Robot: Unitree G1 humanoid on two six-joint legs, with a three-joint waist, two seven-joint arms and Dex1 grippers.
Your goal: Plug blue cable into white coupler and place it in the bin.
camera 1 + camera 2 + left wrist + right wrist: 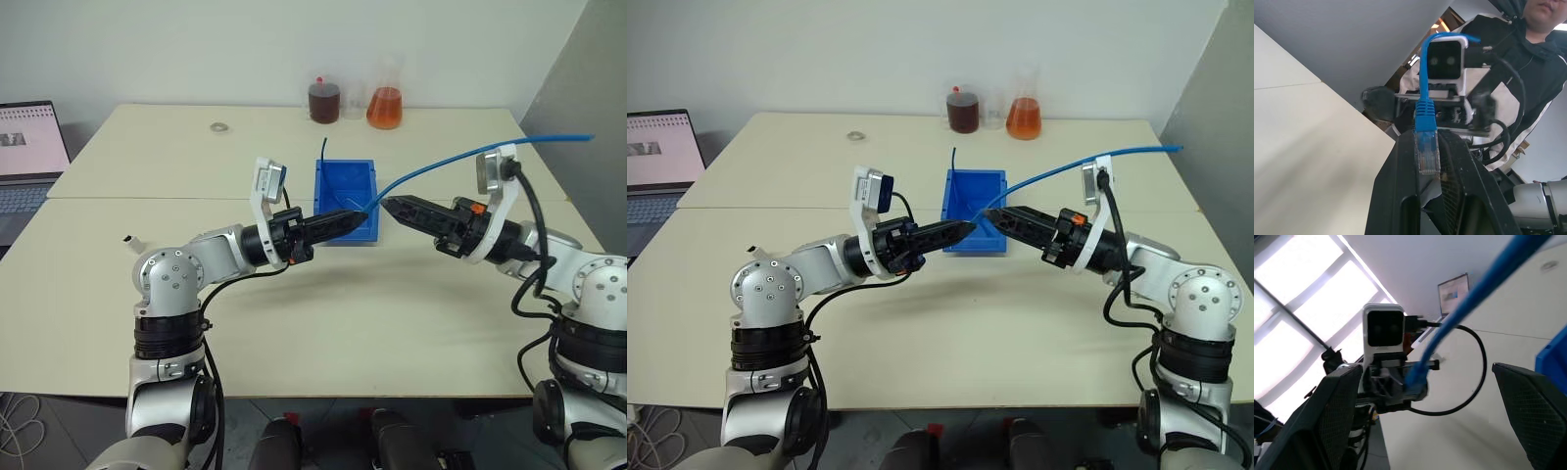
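**While the plug is in hand, the joining is not yet done**

Although the blue cable point(460, 157) has been picked up, nothing shows it mated to the white coupler, so the task looks to be in its first half. The left tool point(355, 217) is clenched on the cable's end: in the left wrist view the clear plug point(1427, 154) lies pinched between its two black fingers, with the blue boot and cord rising away from it. From there the cable climbs over the right arm and runs off past the far right edge of the table point(372, 313).

The right tool point(390, 207) stands released and empty. In its own wrist view its fingers point(1337, 416) are spread wide with the blue cable passing ungripped between them. Both tools are raised above the table just in front of the bin point(343, 181), tips facing each other and near together.

I cannot place the coupler with certainty. A small white piece point(130, 241) lies on the table at the robot's left, well apart from both tools, and may be it.

By my reading, what is left is fetching the coupler, pushing the plug into its socket, and lowering the joined pair into the bin, which does not yet hold either.
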